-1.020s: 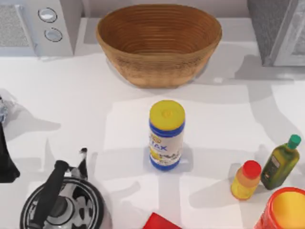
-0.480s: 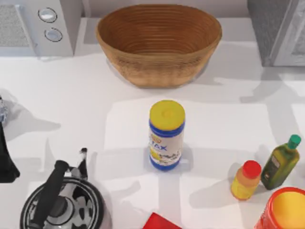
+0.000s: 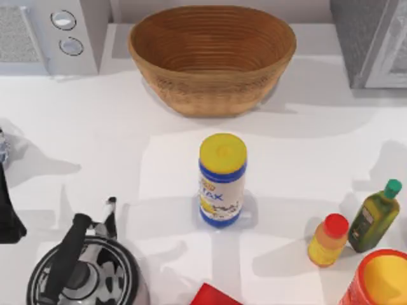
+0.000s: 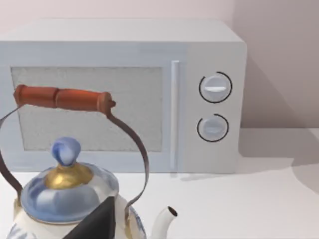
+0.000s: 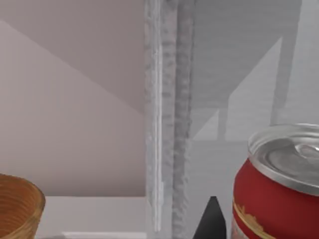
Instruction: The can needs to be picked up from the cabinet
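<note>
Our right wrist view looks level into the cabinet (image 5: 169, 114), where the red can (image 5: 279, 194) stands upright close ahead; we cannot tell either gripper's state. Our left arm (image 3: 7, 216) sits at the bench's left edge.

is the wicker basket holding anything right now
No, the top view shows the basket with only its bare woven inside, nothing lying in it.

Red can (image 5: 279, 199) with silver top; grey speckled cabinet (image 5: 169, 114); tan woven basket (image 3: 212, 57); black-and-white kettle (image 3: 86, 273); white counter (image 3: 95, 146).
</note>
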You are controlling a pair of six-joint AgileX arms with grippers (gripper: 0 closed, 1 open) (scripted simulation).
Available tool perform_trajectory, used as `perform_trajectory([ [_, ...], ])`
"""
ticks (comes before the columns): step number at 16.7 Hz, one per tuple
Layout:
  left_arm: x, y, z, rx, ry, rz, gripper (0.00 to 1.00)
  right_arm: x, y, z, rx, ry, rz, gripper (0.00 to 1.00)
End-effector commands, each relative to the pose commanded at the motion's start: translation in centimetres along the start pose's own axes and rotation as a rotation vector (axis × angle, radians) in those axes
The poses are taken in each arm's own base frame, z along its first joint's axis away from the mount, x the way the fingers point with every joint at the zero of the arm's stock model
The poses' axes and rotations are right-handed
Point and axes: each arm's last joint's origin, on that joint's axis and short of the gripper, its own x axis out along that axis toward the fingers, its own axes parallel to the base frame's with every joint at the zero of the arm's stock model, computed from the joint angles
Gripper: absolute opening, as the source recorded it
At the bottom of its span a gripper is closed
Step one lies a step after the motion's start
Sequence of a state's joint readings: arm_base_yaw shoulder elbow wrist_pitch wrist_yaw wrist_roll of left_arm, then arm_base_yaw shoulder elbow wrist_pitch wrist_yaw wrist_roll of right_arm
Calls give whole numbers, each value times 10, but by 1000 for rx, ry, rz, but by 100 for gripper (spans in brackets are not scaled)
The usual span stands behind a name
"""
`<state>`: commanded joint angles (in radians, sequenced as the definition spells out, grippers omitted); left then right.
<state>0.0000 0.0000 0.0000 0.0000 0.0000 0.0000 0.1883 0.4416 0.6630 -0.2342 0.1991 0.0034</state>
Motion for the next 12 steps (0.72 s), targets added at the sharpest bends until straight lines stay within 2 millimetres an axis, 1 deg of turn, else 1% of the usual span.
perform_trajectory([
  [3, 0, 0, 0, 0, 0, 0, 100, -2, -7, -74, 0, 26, 4, 0],
  [5, 0, 0, 0, 0, 0, 0, 100, -3, -10, -112, 2, 23, 6, 0],
  [6, 0, 0, 0, 0, 0, 0, 100, -3, -12, -127, 4, 18, 7, 0],
  [7, 0, 0, 0, 0, 0, 0, 100, -3, -13, -140, 5, 11, 7, 0],
  [9, 0, 0, 0, 0, 0, 0, 100, -3, -15, -157, 5, -3, 9, 0],
  [10, 0, 0, 0, 0, 0, 0, 100, -3, -15, -162, 6, -9, 9, 0],
  [12, 0, 0, 0, 0, 0, 0, 100, -3, -15, -164, 6, -11, 9, 0],
])
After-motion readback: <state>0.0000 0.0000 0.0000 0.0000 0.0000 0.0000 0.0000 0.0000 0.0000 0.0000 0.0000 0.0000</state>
